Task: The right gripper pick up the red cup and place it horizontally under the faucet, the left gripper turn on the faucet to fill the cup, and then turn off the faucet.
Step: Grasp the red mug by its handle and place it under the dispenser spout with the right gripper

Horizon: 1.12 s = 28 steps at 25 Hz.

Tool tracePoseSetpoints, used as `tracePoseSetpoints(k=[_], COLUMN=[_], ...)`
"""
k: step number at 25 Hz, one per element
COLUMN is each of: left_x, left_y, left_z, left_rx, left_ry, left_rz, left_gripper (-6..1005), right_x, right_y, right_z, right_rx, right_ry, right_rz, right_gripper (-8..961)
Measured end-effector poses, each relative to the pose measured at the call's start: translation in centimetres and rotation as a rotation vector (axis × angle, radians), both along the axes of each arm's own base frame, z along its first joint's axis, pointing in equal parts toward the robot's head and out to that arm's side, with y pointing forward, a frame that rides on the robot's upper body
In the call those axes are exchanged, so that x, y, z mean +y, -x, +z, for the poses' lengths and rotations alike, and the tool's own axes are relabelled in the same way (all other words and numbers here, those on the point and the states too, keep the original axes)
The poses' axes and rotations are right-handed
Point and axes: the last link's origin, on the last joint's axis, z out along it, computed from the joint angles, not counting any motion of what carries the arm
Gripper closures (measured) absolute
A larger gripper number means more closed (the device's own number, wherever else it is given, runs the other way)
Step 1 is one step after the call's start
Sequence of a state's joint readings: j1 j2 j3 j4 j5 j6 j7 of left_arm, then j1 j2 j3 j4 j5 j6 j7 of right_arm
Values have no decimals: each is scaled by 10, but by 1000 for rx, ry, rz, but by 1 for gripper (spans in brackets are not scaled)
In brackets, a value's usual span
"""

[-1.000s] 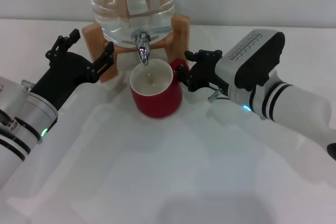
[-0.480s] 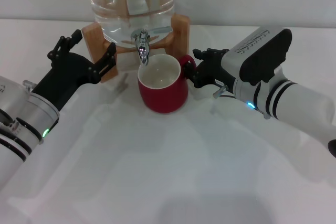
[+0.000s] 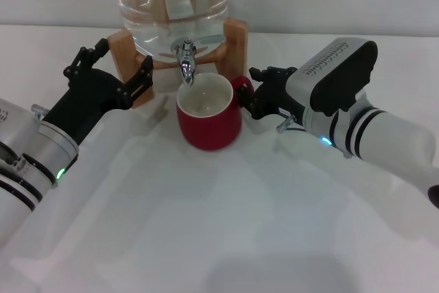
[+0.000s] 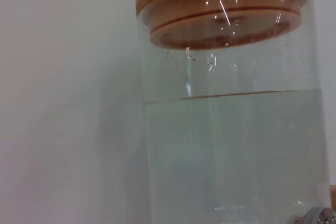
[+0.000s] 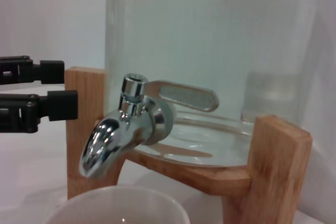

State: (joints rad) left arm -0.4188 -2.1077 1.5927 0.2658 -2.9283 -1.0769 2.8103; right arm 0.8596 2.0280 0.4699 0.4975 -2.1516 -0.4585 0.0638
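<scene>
The red cup [image 3: 209, 118] stands upright on the white surface, its cream inside open directly below the chrome faucet [image 3: 185, 60]. My right gripper [image 3: 251, 95] is at the cup's right side, part open on its red handle. My left gripper [image 3: 115, 68] hovers open to the left of the faucet, beside the wooden stand [image 3: 127, 46], touching nothing. In the right wrist view the faucet [image 5: 123, 127] with its flat lever hangs just above the cup's rim [image 5: 118, 205], and the left gripper's fingers [image 5: 37, 103] show beyond it.
The clear water jug [image 3: 168, 1] sits on the stand at the back. The left wrist view shows the jug [image 4: 231, 129] with its wooden lid [image 4: 226, 3]. A white wall rises behind it.
The right gripper has carried the cup back toward the faucet and a little to the right, then slightly left. The left gripper has barely moved.
</scene>
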Motion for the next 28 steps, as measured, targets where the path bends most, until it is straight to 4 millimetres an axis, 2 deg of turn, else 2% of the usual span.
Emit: tracePoseSetpoints(k=[28], left_x=[-1], left_y=[4], left_z=[1], left_rx=[1], left_ry=[-8], left_rz=[13], left_gripper=[124], right_x=[-6], right_y=[3], right_z=[-6], right_rx=[-8], right_ry=[25], right_rz=[21], right_gripper=[578])
